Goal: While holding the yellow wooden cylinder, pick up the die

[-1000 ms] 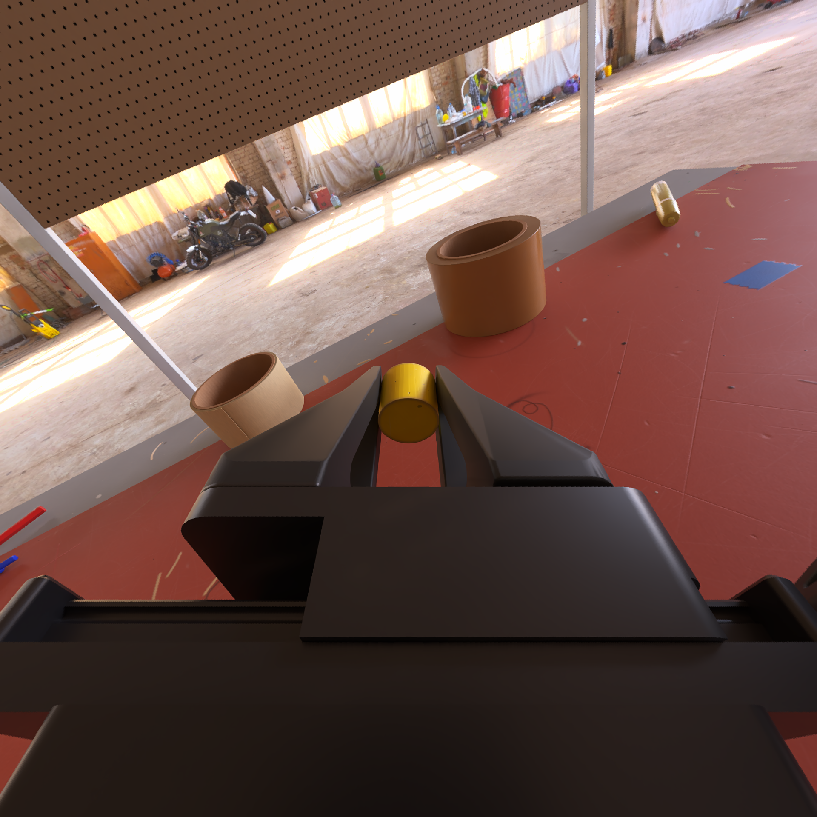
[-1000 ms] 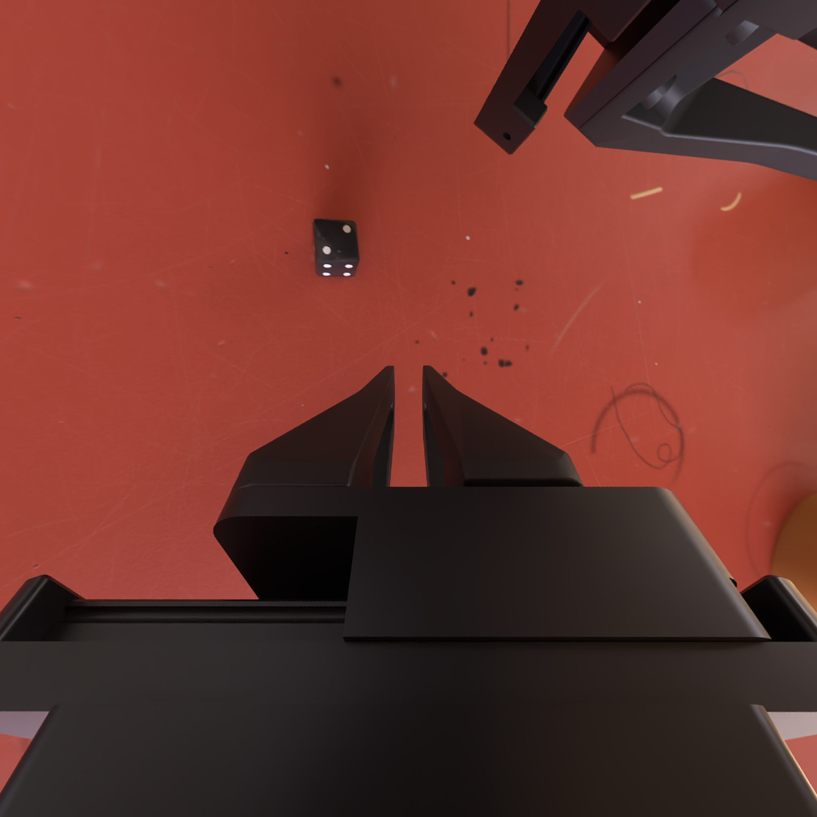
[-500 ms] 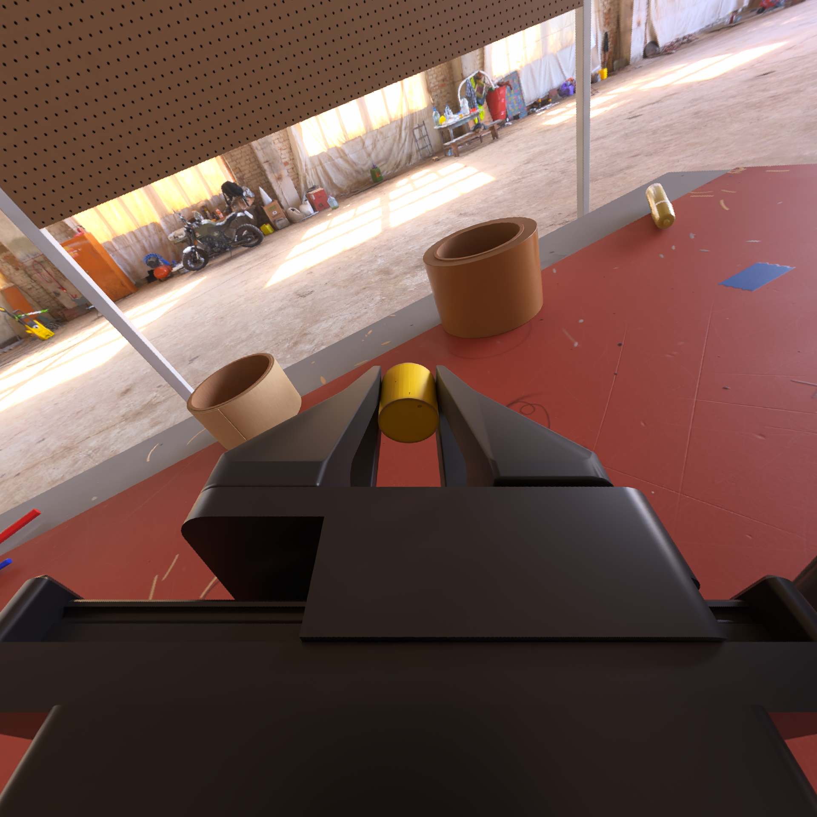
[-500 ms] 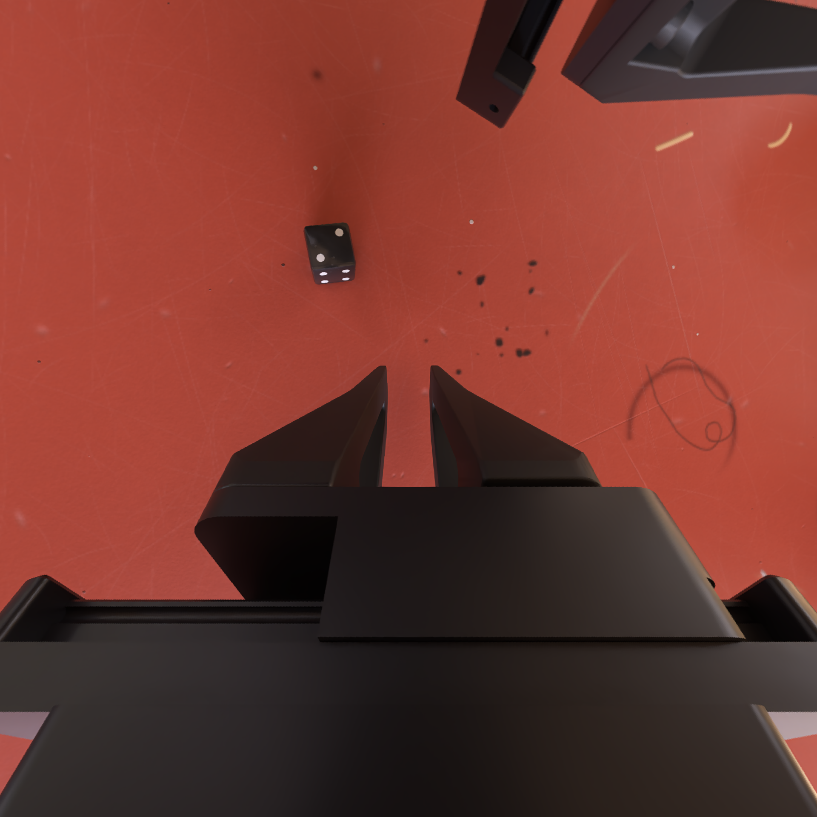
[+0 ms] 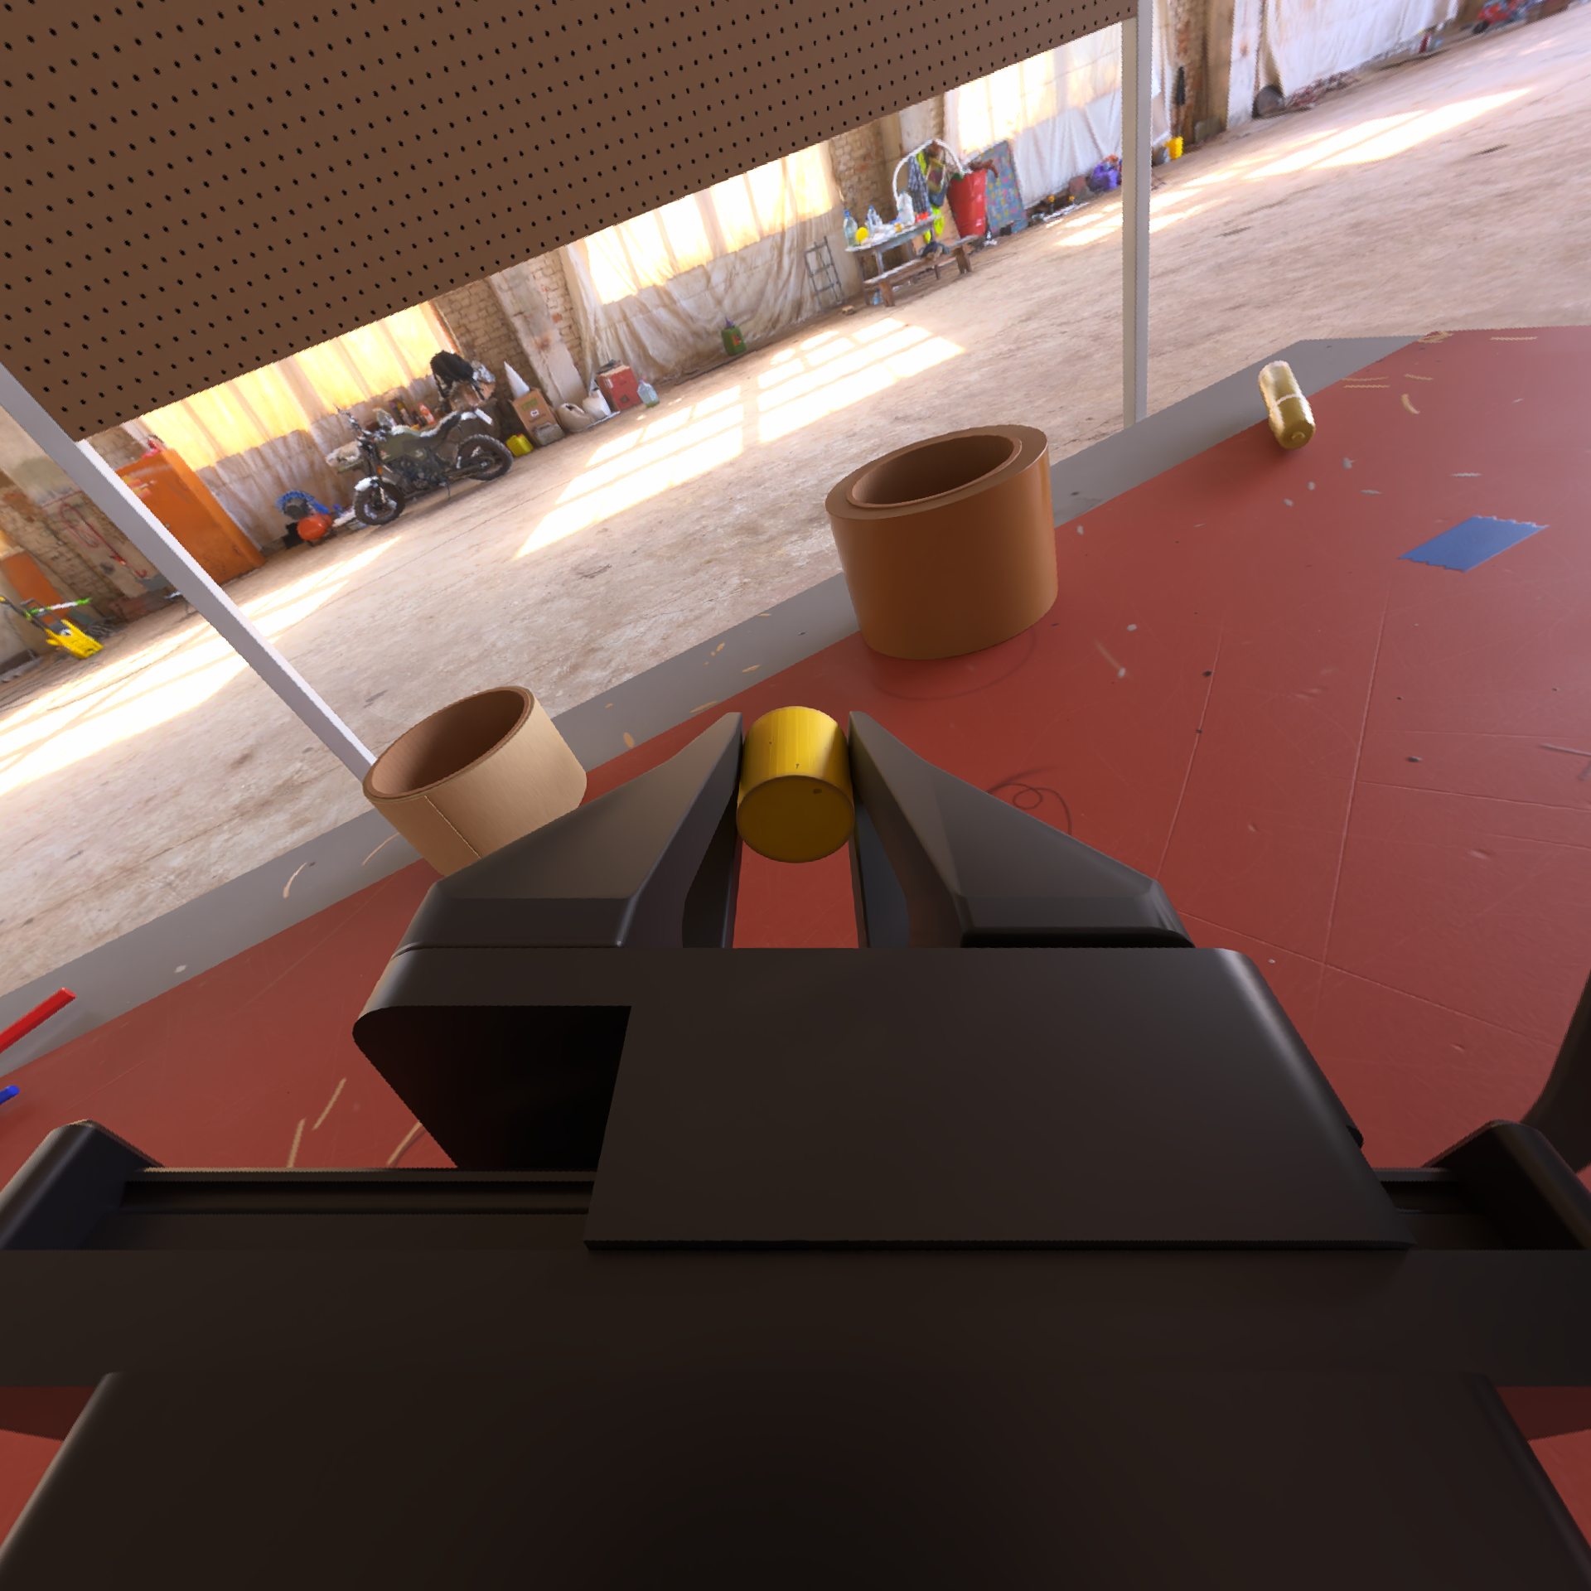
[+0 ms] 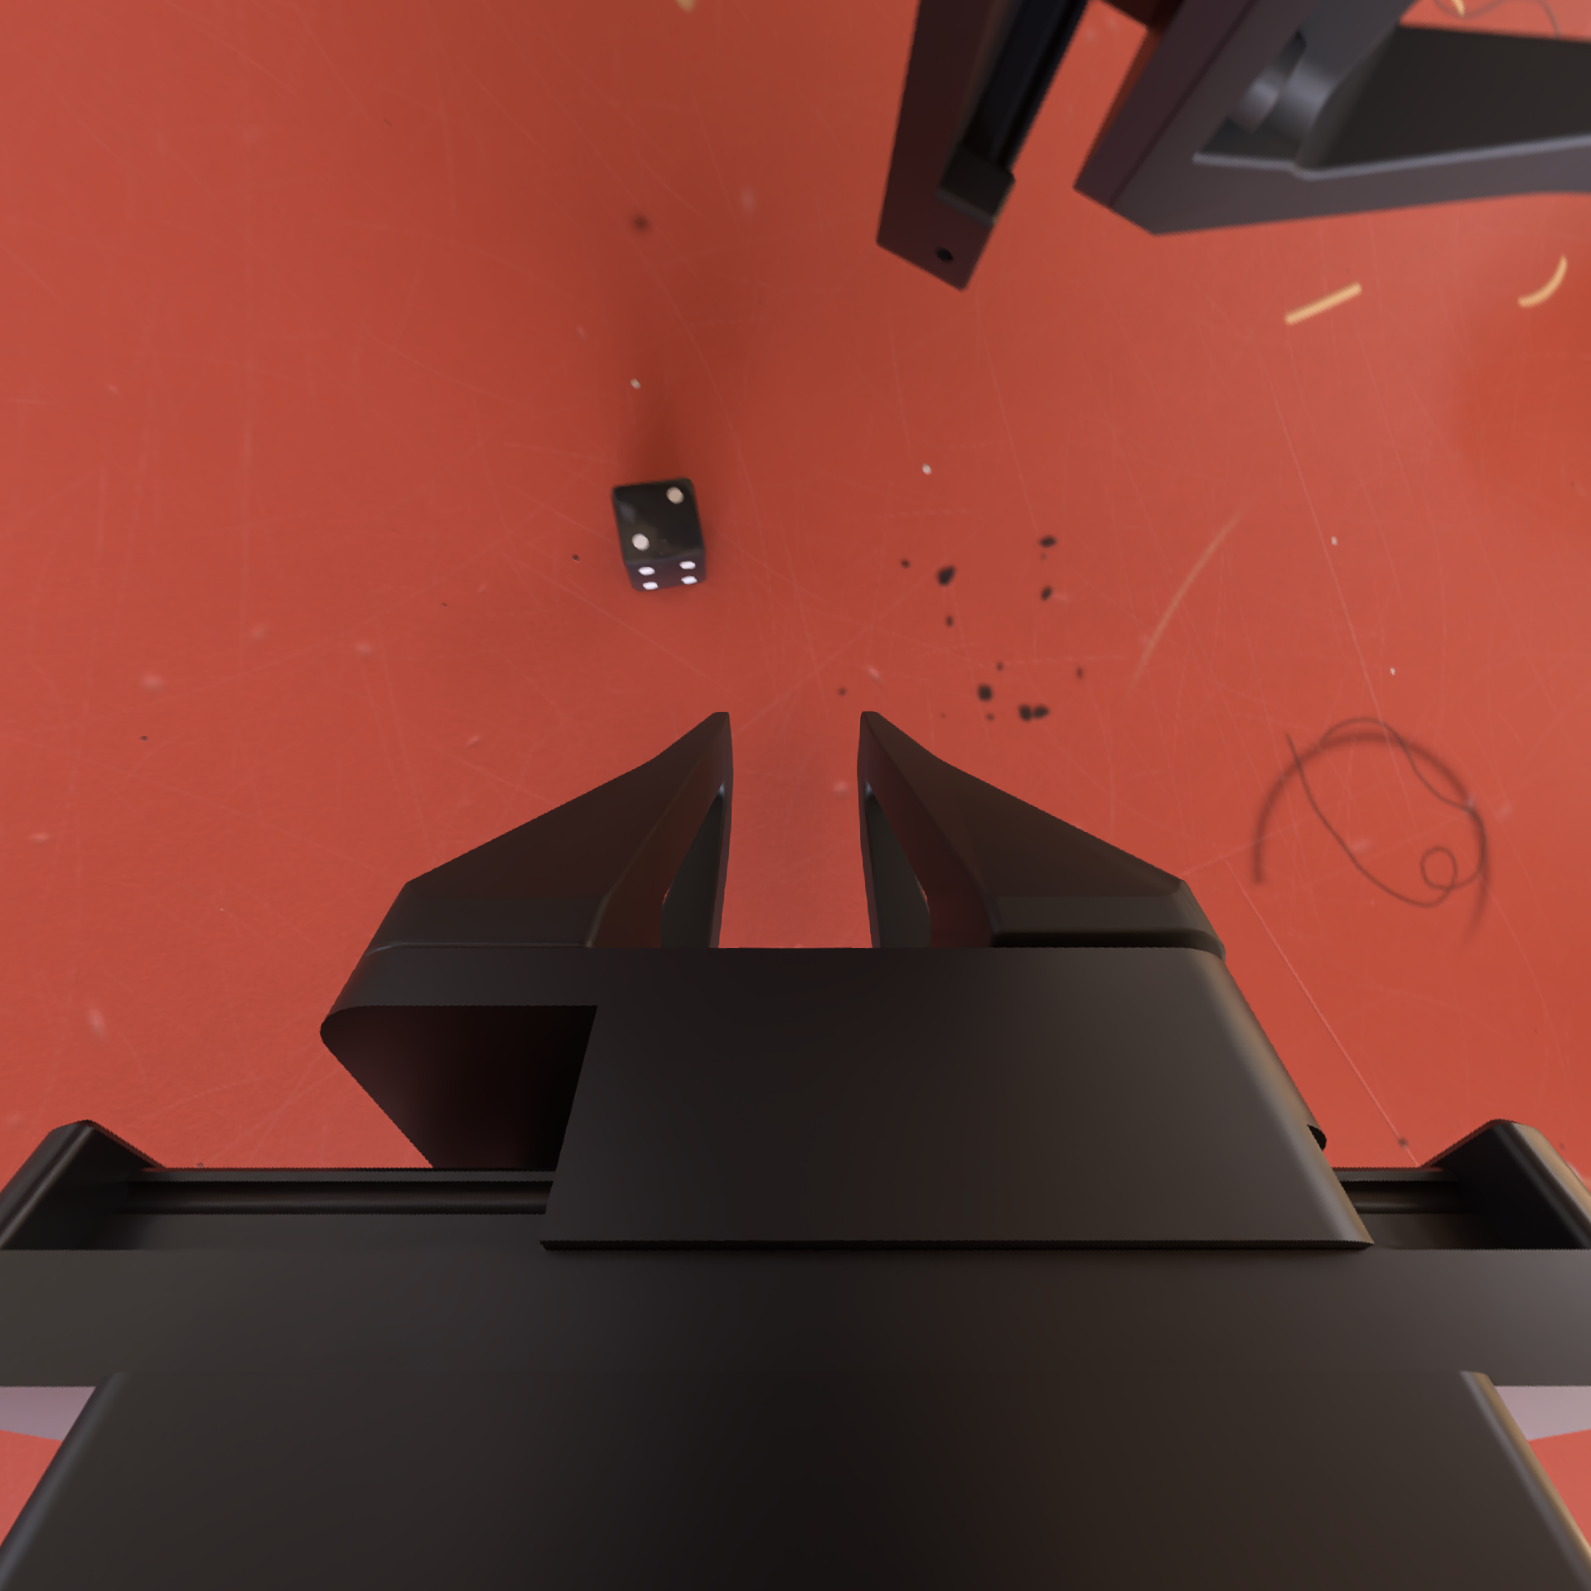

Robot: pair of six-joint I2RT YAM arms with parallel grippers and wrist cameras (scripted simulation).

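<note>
In the left wrist view, the left gripper (image 5: pixel 795 779) is clenched on the yellow cylinder (image 5: pixel 796 785), which lies crosswise between the two fingertips and is carried above the red table (image 5: pixel 1291 775). A dark brown roll (image 5: pixel 945 542) and a paler roll (image 5: pixel 473 775) stand beyond it near the table's grey edge, well clear of the hold. For this arm the good move is none at all: keep the squeeze steady and the wrist quiet, since any jolt could let the round piece slide out endwise. In the right wrist view, the right gripper (image 6: pixel 794 732) points down at the table with its jaws parted and nothing between them; the gap looks a little wider than the die. The die (image 6: pixel 659 534), black with white dots, sits flat on the table ahead of the fingertips and slightly to the left, apart from them. Part of the other arm (image 6: pixel 1205 129) hangs at the top right, off to the side of the die. To do this step well, I would shift forward and a touch left until the die sits centred in the gap, square the fingers to two opposite faces, then descend straight and close only when the tips flank it low down.
</note>
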